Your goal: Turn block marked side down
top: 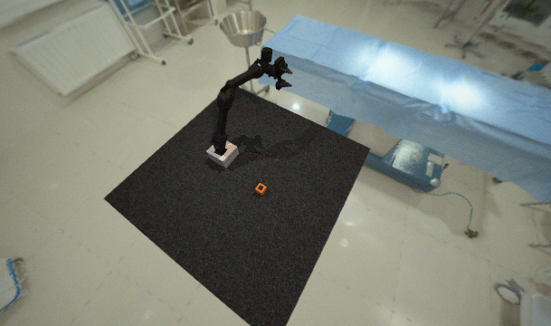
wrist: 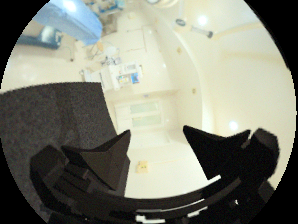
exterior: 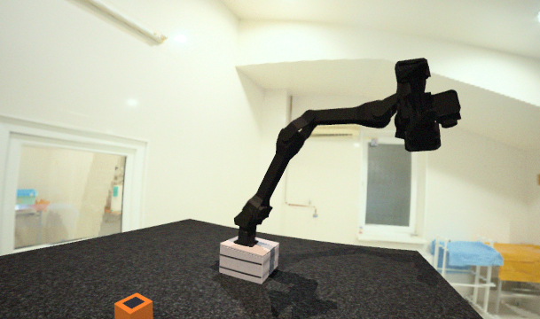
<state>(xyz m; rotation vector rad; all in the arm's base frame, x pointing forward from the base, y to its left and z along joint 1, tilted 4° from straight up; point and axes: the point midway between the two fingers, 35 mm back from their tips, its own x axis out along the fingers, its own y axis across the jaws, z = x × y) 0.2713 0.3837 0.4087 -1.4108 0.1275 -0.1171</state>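
Observation:
The orange block [top: 257, 191] [exterior: 133, 312] rests on the black table top [top: 203, 217] [exterior: 66, 275]. Its dark square mark [top: 261, 187] [exterior: 134, 302] is on the face that points up. My gripper [top: 291, 78] [wrist: 157, 130] is open, with nothing between its fingers. It is raised high above the table, well away from the block. In the exterior view the fingers are hard to make out against the dark gripper body. The block is not in the wrist view.
The arm stands on a pale box-shaped base [top: 223, 155] [exterior: 241, 265], which is near the block. A blue-draped bed [top: 393, 91] and a metal bowl on a stand [top: 243, 29] are beyond the table edge.

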